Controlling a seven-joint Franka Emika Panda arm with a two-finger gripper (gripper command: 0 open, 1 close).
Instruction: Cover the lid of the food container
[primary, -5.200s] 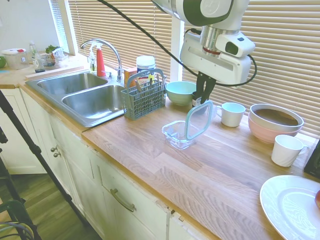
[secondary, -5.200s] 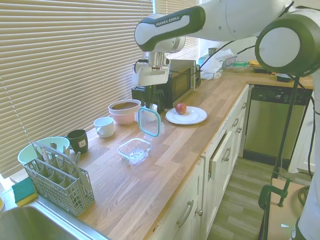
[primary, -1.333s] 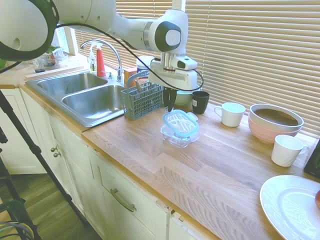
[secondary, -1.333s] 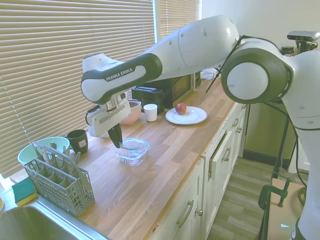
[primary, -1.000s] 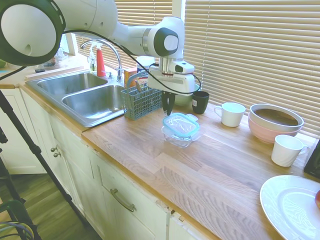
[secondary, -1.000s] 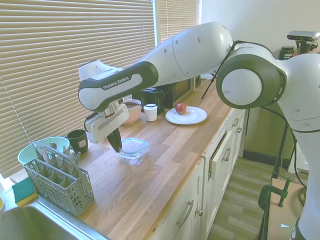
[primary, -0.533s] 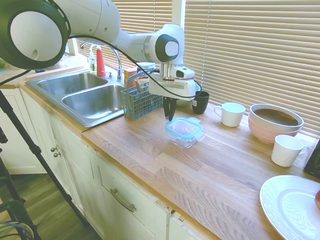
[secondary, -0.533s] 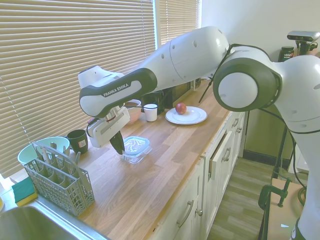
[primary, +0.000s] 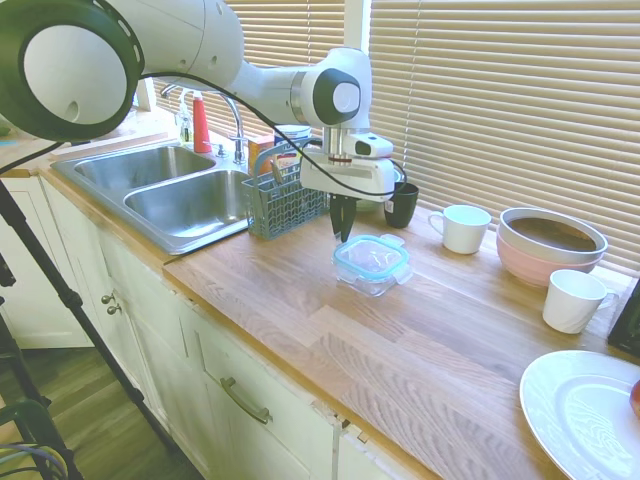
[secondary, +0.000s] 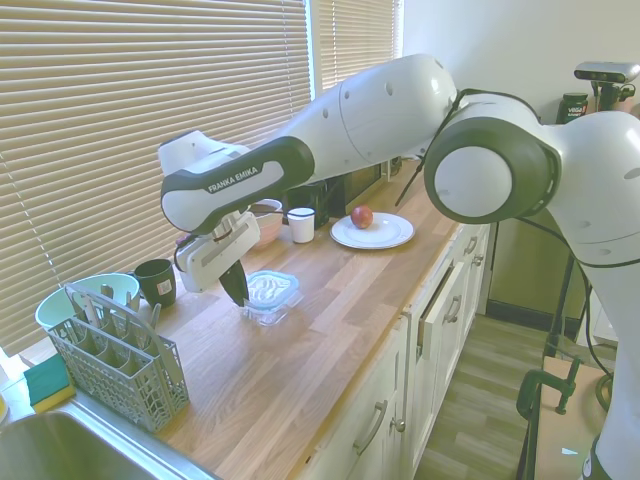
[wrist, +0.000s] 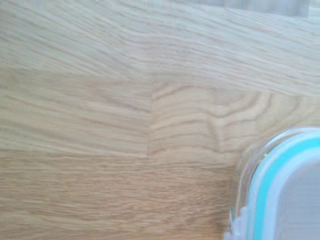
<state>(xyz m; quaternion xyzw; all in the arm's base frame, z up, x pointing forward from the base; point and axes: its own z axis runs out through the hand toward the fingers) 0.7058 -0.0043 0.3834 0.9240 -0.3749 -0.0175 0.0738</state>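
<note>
Sunlit slatted blinds (primary: 500, 100) back a long light-wood counter (primary: 400, 340) that runs from a steel double sink (primary: 170, 190) toward a large white plate (primary: 585, 415). Along the blinds stand a pink bowl (primary: 550, 245), a mint-green bowl partly hidden behind the arm, a grey cutlery caddy (primary: 287, 197), two white cups (primary: 462, 228) and a dark mug (primary: 401, 204).

At mid-counter sits the small square clear food container (primary: 372, 276), with the flat clear lid with teal rim seal (primary: 371, 254) lying level on top of it. The white arm's hand (primary: 343, 232) points down just beside the lid's edge on the caddy side; its dark fingers look close together with nothing between them. In the wrist view, one teal-rimmed corner of the lid (wrist: 280, 195) shows over bare wood.
</note>
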